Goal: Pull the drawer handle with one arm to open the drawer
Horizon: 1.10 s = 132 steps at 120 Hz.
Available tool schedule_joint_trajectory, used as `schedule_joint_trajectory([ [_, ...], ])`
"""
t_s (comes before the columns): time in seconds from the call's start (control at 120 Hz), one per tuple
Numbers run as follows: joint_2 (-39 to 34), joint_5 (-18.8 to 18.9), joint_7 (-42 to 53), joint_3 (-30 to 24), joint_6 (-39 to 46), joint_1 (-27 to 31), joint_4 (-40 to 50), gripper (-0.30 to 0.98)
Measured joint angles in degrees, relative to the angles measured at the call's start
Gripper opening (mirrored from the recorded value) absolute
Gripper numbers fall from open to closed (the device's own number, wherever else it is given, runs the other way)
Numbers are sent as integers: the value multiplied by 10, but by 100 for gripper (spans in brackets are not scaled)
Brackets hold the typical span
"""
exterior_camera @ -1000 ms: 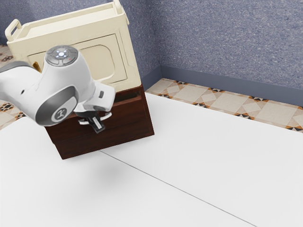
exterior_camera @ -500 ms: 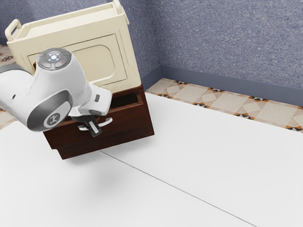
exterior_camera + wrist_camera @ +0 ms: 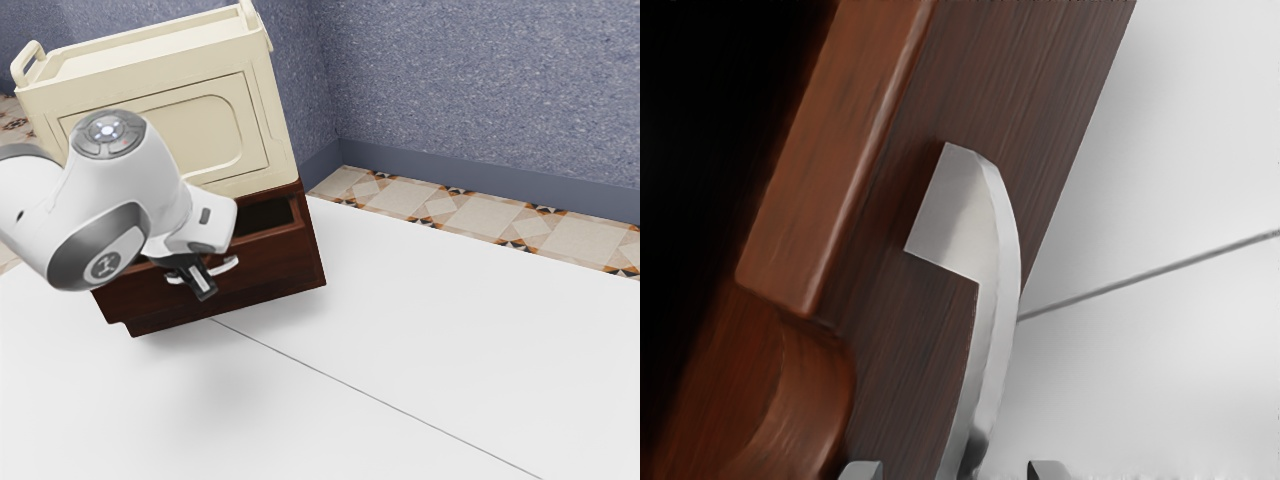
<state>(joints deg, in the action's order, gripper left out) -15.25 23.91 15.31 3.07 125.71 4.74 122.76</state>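
And it's the gripper (image 3: 203,284) right at the drawer handle (image 3: 225,267), open, its two tips apart! In the wrist view the bar runs between the tips of the gripper (image 3: 955,472), with a gap showing on either side of it.

Look at the big picture: a broad white table (image 3: 430,345) takes up most of the scene, one thin dark line (image 3: 370,394) slanting across it. Beyond it rises the speckled blue-grey wall (image 3: 480,90), with patterned floor tiles (image 3: 450,218) along its foot.

Toward the exterior view's left stands the cabinet (image 3: 225,85), cream on top, dark reddish-brown wood below, a cream loop (image 3: 30,62) at one top corner and its twin at the other. The white arm (image 3: 105,205) leans across the front of it, reaching down to the lower part.

And there's the drawer (image 3: 275,262), in that dark wooden part, standing partly open, its black inside in plain sight behind the front board! Last and smallest, the handle itself: silver, bowed, fixed to the drawer's front, its flat end meeting the wood.
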Motion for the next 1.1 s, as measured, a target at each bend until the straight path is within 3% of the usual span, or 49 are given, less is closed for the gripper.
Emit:
schedule_joint_trajectory([
  [1.1, -65, 12, -61, -11, 11, -23, 66, 24],
])
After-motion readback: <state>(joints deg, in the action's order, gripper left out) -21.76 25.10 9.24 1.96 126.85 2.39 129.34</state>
